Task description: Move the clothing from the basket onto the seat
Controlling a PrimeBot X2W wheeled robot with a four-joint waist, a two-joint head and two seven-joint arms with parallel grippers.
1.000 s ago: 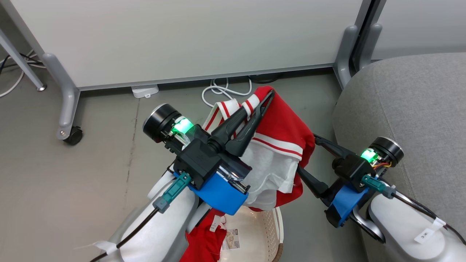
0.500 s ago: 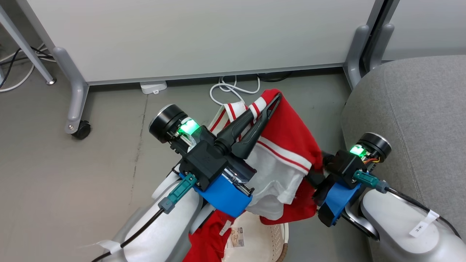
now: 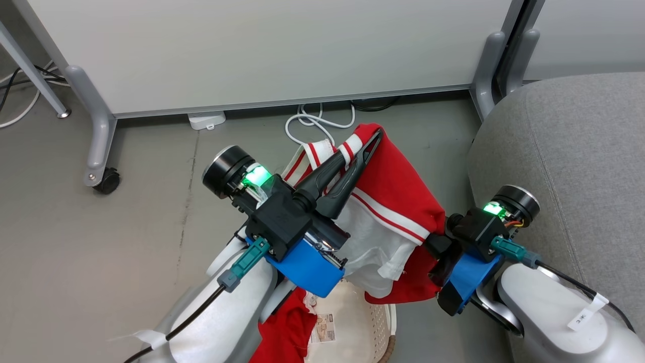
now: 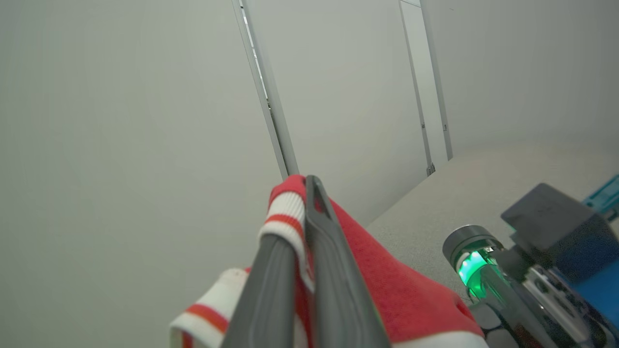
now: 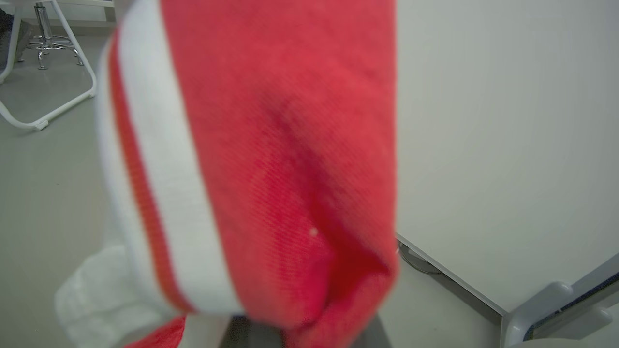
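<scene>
Pinching clothing [image 3: 398,186] by striped trim in clamped-together left gripper [image 3: 372,138], dangling it over basket [image 3: 375,315] below wrist; burying right gripper [image 3: 473,232] fingers just beside sofa [image 3: 569,151], shut on the red cloth.

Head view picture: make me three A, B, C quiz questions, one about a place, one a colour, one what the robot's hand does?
1. Where is the basket? A below the lifted red garment; B on a table; C on a shelf.
2. What colour are the wrist lights? A blue; B green; C yellow.
3. The left end effector is: A wide open; B holding a cup; C shut on the garment.
Answers: A, its rim peeks out below the hanging cloth; B, both glow green; C, its fingers pinch the striped trim.
</scene>
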